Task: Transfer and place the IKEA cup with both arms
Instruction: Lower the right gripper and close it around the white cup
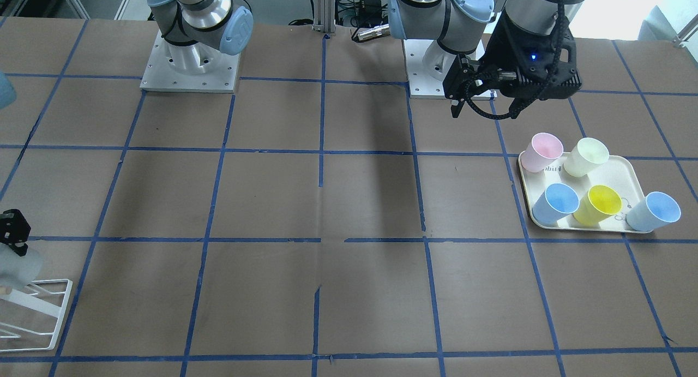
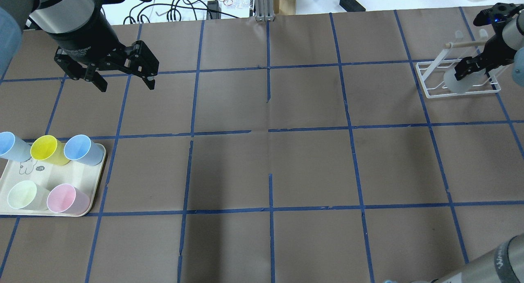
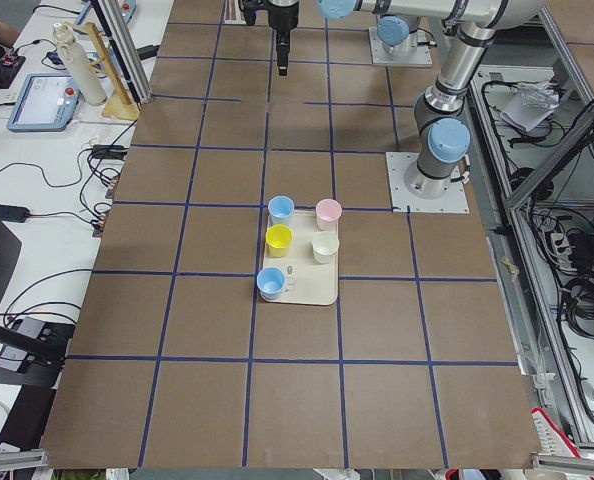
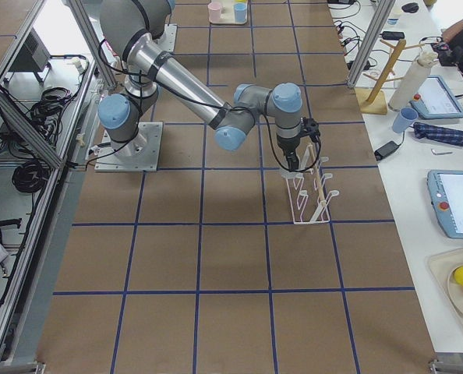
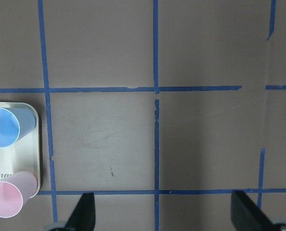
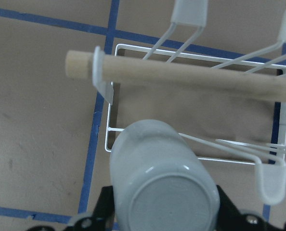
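Note:
The grey IKEA cup (image 6: 164, 192) sits between the black fingers (image 6: 100, 214) of my right gripper (image 6: 164, 219), base towards the wrist camera. It is at the front of a white wire rack (image 6: 133, 48), below the rack's wooden dowel (image 6: 181, 77). In the overhead view the right gripper (image 2: 470, 70) holds the cup (image 2: 455, 81) inside the rack (image 2: 434, 84) at the far right. It also shows at the left edge of the front view (image 1: 19, 268). My left gripper (image 2: 125, 82) is open and empty, hovering beyond the tray (image 2: 65, 174).
The cream tray (image 1: 627, 169) holds a pink cup (image 2: 65, 199), a pale yellow-green cup (image 2: 22, 195), a yellow cup (image 2: 47, 149) and a light-blue cup (image 2: 82, 148); another light-blue cup (image 2: 12, 146) is at its edge. Blue tape lines grid the brown table.

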Motion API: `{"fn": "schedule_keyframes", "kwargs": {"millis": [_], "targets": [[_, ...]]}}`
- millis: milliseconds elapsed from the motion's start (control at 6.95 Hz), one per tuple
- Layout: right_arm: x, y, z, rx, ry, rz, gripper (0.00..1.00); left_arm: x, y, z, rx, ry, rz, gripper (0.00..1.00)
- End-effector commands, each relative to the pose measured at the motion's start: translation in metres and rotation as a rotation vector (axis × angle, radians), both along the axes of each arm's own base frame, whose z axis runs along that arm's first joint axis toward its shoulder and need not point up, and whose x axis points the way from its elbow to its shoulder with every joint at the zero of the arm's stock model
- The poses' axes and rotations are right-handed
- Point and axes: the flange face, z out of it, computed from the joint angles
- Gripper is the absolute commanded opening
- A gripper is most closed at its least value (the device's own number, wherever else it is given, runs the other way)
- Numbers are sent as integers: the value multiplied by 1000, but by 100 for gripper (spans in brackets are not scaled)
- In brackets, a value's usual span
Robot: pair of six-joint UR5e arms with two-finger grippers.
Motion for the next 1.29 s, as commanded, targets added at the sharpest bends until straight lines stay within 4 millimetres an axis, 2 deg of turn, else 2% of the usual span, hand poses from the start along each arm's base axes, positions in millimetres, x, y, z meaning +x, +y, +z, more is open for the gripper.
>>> {"fn": "schedule_keyframes", "kwargs": {"millis": [0, 431, 719, 863, 1007, 1150], "targets": [[-2, -2, 27, 2, 9, -3, 20, 0, 0, 0, 0, 2, 0, 100], [10, 29, 91, 26, 37, -9, 20, 0, 2, 2, -4, 12, 1, 100], [31, 56, 138, 10, 33, -2, 19, 1, 1, 2, -4, 14, 3, 100], [50, 68, 155, 8, 27, 10, 17, 1, 1, 2, -2, 15, 5, 100], [89, 75, 162, 39, 7, 55, 15, -2, 3, 2, 6, 58, 6, 100], [137, 76, 166, 45, -30, -32, 14, 0, 5, 4, 12, 112, 0, 100]]}}
